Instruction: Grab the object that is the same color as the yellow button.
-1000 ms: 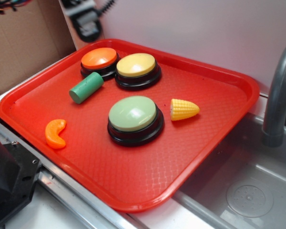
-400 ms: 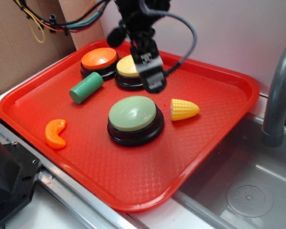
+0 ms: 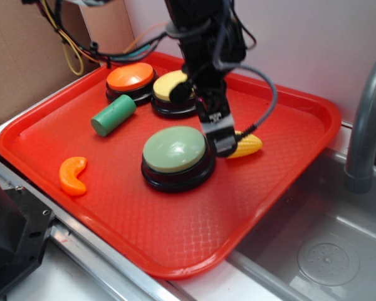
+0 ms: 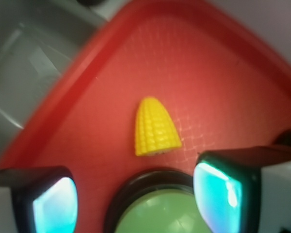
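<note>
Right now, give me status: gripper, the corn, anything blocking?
Gripper open, empty, above tray. Toy corn lying flat ahead of fingers, not between them, untouched. Green button directly below gripper, close beside corn's wide end.

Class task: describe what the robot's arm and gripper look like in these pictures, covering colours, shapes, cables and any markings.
The arm is black and blocky, with a grey cable looping off its side and yellow and dark wires trailing behind. The gripper is black with small white markings, too small to read. In the wrist view its two fingers are black-edged with glossy cyan pads.
</note>
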Tool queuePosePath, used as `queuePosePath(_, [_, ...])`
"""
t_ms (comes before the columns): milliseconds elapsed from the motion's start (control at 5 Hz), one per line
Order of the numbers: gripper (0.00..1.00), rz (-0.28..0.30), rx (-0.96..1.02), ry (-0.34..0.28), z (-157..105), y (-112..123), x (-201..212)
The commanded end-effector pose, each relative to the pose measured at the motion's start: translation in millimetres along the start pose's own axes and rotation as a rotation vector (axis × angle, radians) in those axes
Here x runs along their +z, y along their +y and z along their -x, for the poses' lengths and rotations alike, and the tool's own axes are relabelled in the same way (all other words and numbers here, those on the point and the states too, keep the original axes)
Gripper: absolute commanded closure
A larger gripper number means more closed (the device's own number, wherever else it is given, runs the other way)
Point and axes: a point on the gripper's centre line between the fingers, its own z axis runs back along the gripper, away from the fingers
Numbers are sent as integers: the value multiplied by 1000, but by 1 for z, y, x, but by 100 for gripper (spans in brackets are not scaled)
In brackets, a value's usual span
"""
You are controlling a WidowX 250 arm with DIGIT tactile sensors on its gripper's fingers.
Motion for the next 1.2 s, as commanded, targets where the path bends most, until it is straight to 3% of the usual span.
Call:
queuePosePath(0, [0,12,-33,-47,-24,7,-13])
queuePosePath(400, [5,3,-28,-23,-31,10,-29])
queuePosePath(600, [98,0,-29,1,-31,10,-30])
queuePosePath(1000, [100,-13,8,30,-29,13,-23])
